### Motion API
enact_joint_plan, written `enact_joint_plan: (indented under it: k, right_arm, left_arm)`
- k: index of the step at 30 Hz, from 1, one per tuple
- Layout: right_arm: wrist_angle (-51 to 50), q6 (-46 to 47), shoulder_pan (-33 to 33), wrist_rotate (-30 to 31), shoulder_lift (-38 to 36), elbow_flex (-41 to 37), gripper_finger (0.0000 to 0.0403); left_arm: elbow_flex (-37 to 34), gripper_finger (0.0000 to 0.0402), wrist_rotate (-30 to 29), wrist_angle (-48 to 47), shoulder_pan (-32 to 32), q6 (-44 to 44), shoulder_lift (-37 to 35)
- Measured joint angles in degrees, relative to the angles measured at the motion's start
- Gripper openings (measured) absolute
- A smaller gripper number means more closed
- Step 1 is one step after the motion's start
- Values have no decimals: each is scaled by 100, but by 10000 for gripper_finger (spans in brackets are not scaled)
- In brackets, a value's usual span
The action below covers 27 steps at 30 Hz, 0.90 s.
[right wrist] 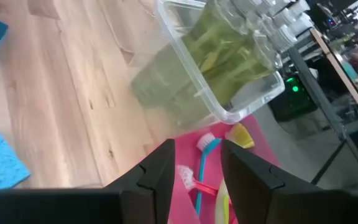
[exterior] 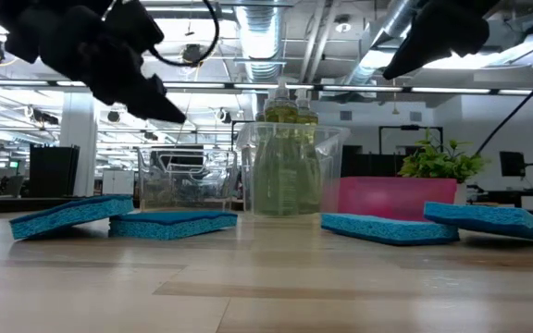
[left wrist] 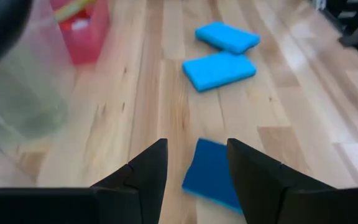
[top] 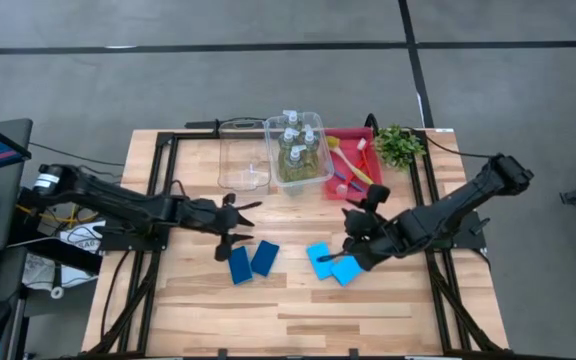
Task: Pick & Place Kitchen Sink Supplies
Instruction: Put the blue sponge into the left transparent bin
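Four flat blue sponges lie on the wooden table: two near the middle [top: 239, 265] [top: 265, 257] and two to their right [top: 320, 260] [top: 346, 270]. Several bottles of yellow-green liquid [top: 298, 145] stand in a clear bin. Red, yellow and teal brushes [top: 350, 168] lie in the red tray. My left gripper [top: 240, 222] [left wrist: 196, 146] hangs open above the table, over one left sponge [left wrist: 213, 174]. My right gripper [top: 356, 212] [right wrist: 197, 146] is open and raised near the tray's near end, facing the brushes [right wrist: 204, 168] and the bottle bin [right wrist: 216, 68]. Neither holds anything.
An empty clear bin [top: 243, 155] stands left of the bottle bin [top: 313, 175]. The red tray [top: 366, 140] sits right of it, with a small green plant [top: 399, 146] at the far right corner. The near third of the table [top: 298, 315] is bare wood.
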Motion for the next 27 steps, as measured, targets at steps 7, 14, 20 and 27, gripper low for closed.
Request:
enact_joint_plan:
  k: [7, 14, 20, 27]
  right_arm:
    - [-1, 0, 107, 0, 0, 0, 123]
    - [1, -9, 103, 0, 0, 0, 123]
    - [11, -9, 35, -71, 0, 0, 123]
    - [48, -11, 0, -828, 0, 0, 122]
  left_arm:
    - [0, 167, -14, -785, -180, -784, 20]
    - [0, 167, -14, -1098, -628, -799, -24]
    - [-200, 167, -52, -1070, -816, -800, -21]
    - [-556, 167, -84, -783, -826, -802, -18]
